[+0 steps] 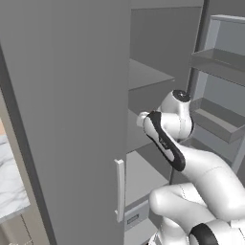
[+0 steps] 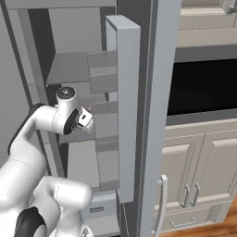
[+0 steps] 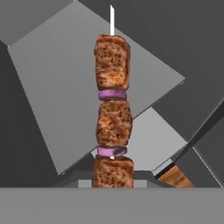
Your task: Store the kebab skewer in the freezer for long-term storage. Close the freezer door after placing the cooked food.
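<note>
I read no brand or writing anywhere; on my hand view I count one kebab skewer [image 3: 113, 109] with three browned meat chunks and two purple onion rings, its pale stick tip pointing up the frame over a grey freezer shelf [image 3: 65, 83]. My arm reaches into the open freezer [image 1: 148, 76] beside the freezer door [image 2: 127, 106], whose inner face shows two shelf bins in the left base view. I cannot tell whether the fingers are clenched on the skewer, as the gripper [image 2: 84, 119] is too small to read.
</note>
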Available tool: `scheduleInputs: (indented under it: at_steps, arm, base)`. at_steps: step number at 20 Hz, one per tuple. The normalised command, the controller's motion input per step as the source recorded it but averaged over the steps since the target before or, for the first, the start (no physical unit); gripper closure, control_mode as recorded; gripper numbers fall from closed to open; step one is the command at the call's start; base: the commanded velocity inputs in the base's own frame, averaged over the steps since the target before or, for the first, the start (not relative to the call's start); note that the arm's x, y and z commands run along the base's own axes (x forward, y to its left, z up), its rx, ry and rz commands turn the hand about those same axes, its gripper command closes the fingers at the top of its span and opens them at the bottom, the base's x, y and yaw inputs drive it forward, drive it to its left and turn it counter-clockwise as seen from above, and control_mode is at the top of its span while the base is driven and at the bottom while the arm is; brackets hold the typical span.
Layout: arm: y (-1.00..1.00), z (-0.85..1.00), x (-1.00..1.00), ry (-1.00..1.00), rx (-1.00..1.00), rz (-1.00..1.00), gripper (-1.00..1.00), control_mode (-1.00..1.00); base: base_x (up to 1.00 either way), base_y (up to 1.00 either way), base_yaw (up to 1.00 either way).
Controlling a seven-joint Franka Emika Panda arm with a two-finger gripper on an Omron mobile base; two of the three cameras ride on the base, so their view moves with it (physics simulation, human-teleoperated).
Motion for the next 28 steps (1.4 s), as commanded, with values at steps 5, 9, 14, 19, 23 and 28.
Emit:
scheduleInputs:
  at_steps: [5, 9, 14, 19, 23, 28]
  arm:
    - [0.00, -0.29, 0.31, 0.00, 0.00, 0.00, 1.00, -1.00]
    - [0.00, -0.15, 0.34, 0.00, 0.00, 0.00, 1.00, -1.00]
    - [0.00, -0.07, 0.33, 0.01, 0.04, 0.00, 1.00, -1.00]
    - [0.02, -0.05, 0.26, 0.03, 0.01, 0.00, 1.00, -1.00]
    - [0.08, -0.18, 0.24, 0.02, 0.00, 0.00, 1.00, -1.00]
    - [0.09, -0.26, 0.22, 0.01, 0.00, 0.00, 1.00, -1.00]
  base:
    - [0.00, 0.00, 0.00]
    - [0.00, 0.00, 0.00]
    - [0.00, 0.00, 0.00]
    - [0.00, 0.00, 0.00]
    - [0.00, 0.00, 0.00]
    - [0.00, 0.00, 0.00]
